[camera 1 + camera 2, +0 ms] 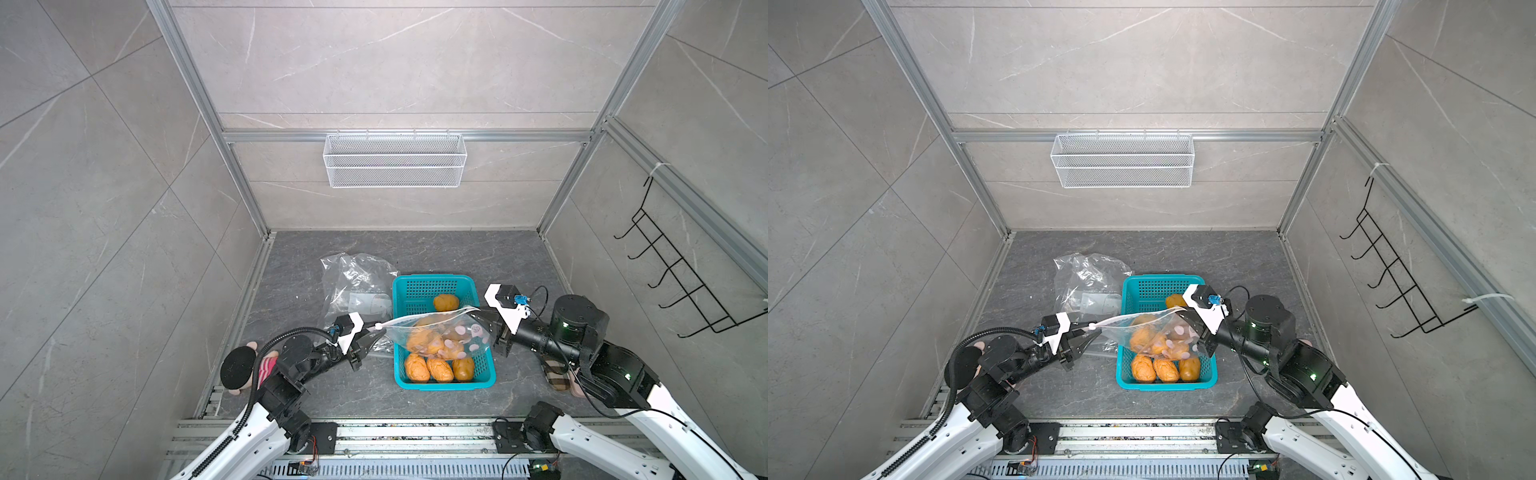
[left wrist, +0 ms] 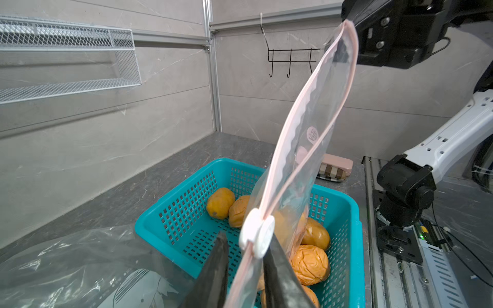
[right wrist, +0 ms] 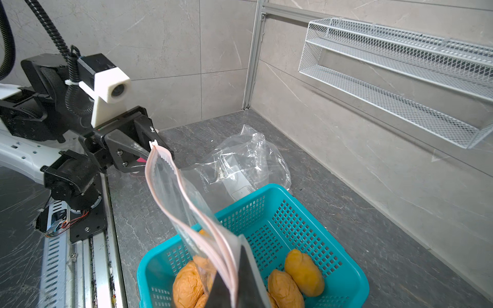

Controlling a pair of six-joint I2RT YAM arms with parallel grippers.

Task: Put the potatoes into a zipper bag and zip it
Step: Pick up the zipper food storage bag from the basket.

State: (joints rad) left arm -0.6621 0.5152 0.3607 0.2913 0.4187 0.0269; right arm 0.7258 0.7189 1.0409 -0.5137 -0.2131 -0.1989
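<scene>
Teal perforated plastic forms the basket (image 1: pixel 432 277), which stands mid-tabletop (image 1: pixel 457 253) on dark veined stone with its long axis running near to far. Over it hangs the clear zipper bag (image 1: pixel 436 332), pink-dotted, mouth upward, its zipper edge stretched left to right between the two claws. Some of the potatoes (image 1: pixel 439 370) sit inside it, how many is unclear. At least five lie loose in the basket: three side by side at its near wall, pointing near to far, and the rest farther back.

The left wrist view shows the white slider (image 2: pixel 257 232) and the left gripper (image 1: pixel 374 330) slightly parted, its fingers (image 2: pixel 217 266) straddling the pink strip just behind the slider, with a gap on one side. The right wrist view shows the two strips apart, and the right gripper (image 1: pixel 474 316) clenched on the bag's other end.

Potato skins are glossy, wrinkled and orange-tan. Crumpled clear film (image 1: pixel 357 282) lies left of the basket.
</scene>
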